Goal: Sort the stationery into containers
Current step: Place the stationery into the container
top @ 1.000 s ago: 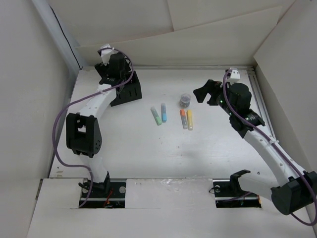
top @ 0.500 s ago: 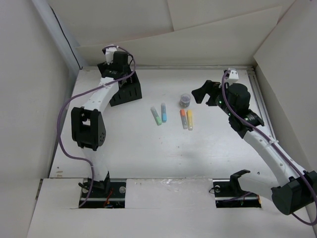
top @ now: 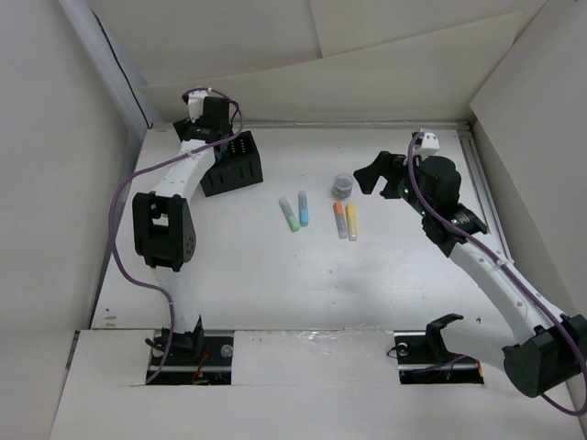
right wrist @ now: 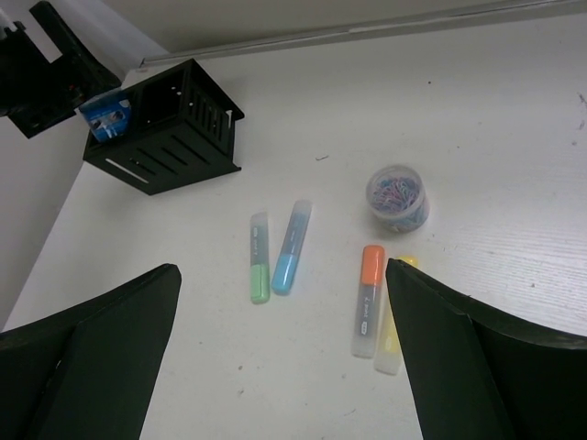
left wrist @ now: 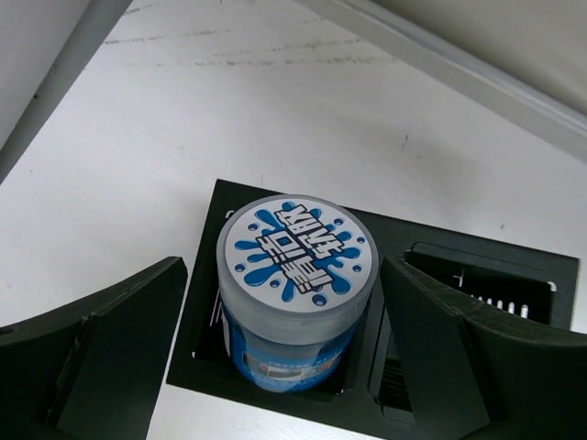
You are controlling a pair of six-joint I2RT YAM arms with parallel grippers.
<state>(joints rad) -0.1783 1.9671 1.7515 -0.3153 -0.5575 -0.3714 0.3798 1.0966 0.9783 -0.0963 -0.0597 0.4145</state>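
Note:
Four markers lie mid-table: green (top: 289, 214), light blue (top: 303, 209), orange (top: 339, 220), yellow (top: 351, 221). A clear round cup (top: 343, 185) of paper clips stands just behind them. The black organizer (top: 240, 165) sits at the far left. My left gripper (top: 215, 139) hovers over its far-left compartment, open, its fingers either side of a blue jar (left wrist: 295, 293) with a grey lid that stands in that compartment (left wrist: 206, 367). My right gripper (top: 371, 174) is open and empty, up above the markers (right wrist: 291, 247) and the cup (right wrist: 398, 196).
White walls close in the table on the left, back and right. The organizer (right wrist: 170, 128) has a second, empty-looking compartment (left wrist: 477, 284) beside the jar. The arm bases stand at the near edge.
My left gripper has come down lower over the organizer. My right gripper has barely moved. The markers and cup have not moved.

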